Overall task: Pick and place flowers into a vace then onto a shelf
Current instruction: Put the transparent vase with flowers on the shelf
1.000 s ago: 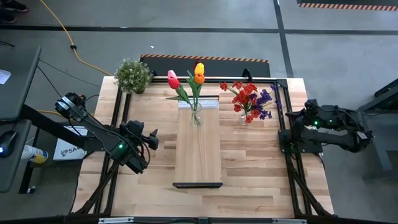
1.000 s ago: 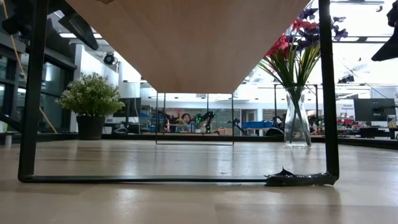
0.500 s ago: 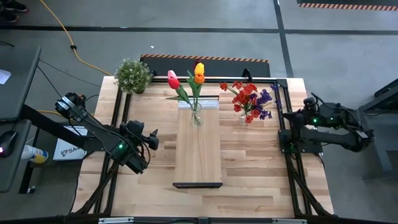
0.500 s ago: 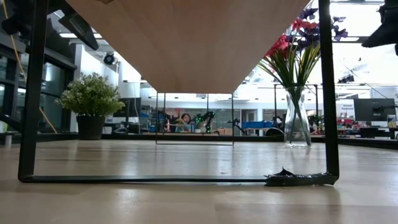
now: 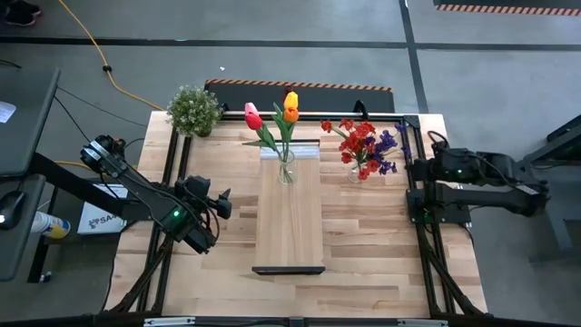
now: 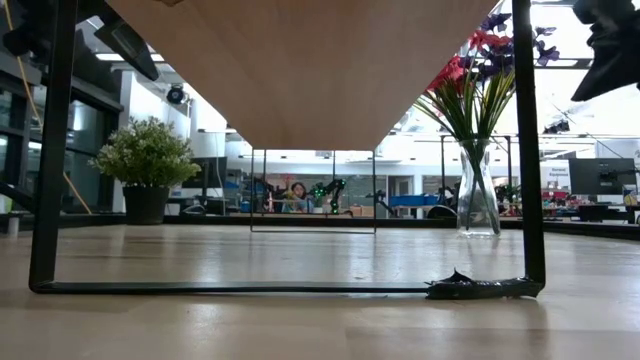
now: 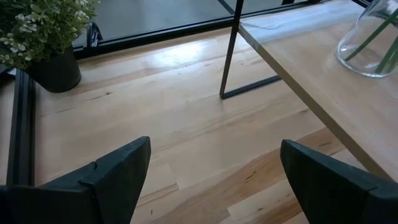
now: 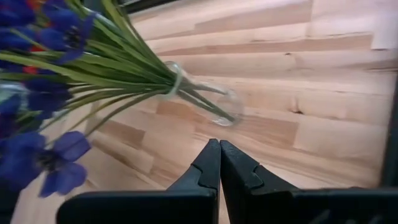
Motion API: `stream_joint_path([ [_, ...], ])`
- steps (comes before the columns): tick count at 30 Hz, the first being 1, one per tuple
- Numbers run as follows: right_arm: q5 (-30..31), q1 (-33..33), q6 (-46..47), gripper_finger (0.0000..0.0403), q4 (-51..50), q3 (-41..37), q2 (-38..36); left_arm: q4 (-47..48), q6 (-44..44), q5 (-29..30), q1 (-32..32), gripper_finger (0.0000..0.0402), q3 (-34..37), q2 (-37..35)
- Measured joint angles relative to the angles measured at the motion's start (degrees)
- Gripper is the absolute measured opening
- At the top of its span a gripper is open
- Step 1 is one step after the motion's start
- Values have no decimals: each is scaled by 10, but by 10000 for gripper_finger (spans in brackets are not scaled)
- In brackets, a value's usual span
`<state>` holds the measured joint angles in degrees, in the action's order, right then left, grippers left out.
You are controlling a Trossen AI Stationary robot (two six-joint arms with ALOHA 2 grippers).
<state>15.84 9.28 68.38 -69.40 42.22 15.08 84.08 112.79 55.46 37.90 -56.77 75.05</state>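
At far left a potted plant point(image 5: 194, 110) stands clear. The left gripper point(image 5: 221, 203), fingers spread and empty, waits beside the shelf point(image 5: 289, 218), which carries a glass vase point(image 5: 286, 170) of tulips point(image 5: 274, 115). Further right, the red and purple sprays point(image 5: 366, 148) stand in a second vase on the table, and the right gripper point(image 5: 419, 168), clenched on nothing, points at them.

Pink, yellow and orange tulips point(image 5: 280, 118) upright in a glass vase point(image 5: 286, 171) on the shelf point(image 5: 290, 227) near its pale end. Red and purple sprays point(image 5: 365, 145) in a second vase point(image 5: 355, 172), just beside the shelf.
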Motion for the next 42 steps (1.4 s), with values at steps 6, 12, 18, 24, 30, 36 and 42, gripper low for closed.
stream_joint_path([
  [6, -4, 0, 7, 0, 3, 0, 15, 0, -4, 0, 0, 390, 0, 0],
  [12, -29, 0, 8, 0, 22, 0, 17, 1, -4, 0, 0, 392, 0, 0],
  [18, -55, 0, -26, 0, 65, 0, 18, 0, -4, 0, 0, 391, 0, 0],
  [24, -108, 0, -14, 0, 63, 0, 18, -5, -4, -3, 0, 390, 0, 0],
  [30, -183, 0, -6, 0, 67, 0, 18, -6, -4, -7, 0, 392, 0, 0],
  [36, -239, 0, 6, 0, 97, 0, 18, -15, -4, -8, 0, 391, 0, 0],
  [42, -297, 0, 27, 0, 144, 0, 18, -16, -4, -8, 0, 390, 0, 0],
])
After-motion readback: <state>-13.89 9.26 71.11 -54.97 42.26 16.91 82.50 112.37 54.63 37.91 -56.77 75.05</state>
